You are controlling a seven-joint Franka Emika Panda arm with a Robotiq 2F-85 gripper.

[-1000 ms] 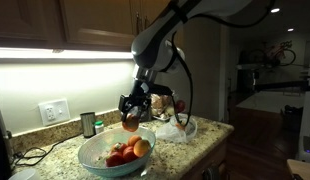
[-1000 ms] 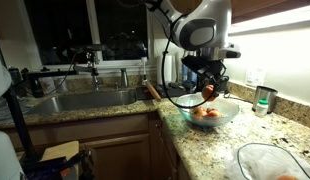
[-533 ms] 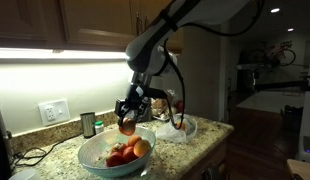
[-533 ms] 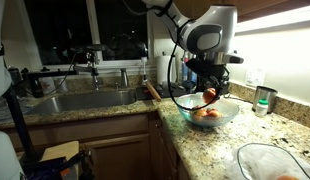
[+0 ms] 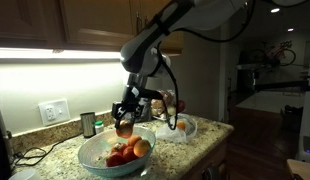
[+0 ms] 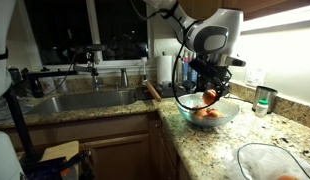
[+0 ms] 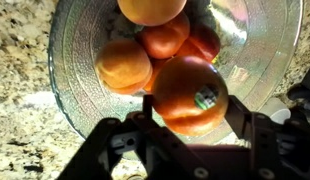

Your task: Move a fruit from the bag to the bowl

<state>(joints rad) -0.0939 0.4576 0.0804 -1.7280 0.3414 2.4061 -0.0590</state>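
A round orange-red fruit [image 7: 190,95] is gripped by the fingers of the black gripper [image 7: 192,112] above the wide pale blue-green bowl [image 7: 70,50].

Orange-red fruit [image 7: 190,95], blue-green bowl [image 5: 99,167] (speckled counter [image 7: 20,50])

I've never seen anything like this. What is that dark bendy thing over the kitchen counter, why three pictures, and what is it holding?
It is a robot arm, jointed like a person's, ending in a gripper that pinches things. Two pictures come from cameras standing in the room at different spots; the third comes from a camera on the arm's wrist, looking down past the gripper. On the counter stand a wide bowl with several orange-red fruits in it, a clear plastic bag beside it and a small can near the wall. The gripper is shut on one fruit, held above the bowl.
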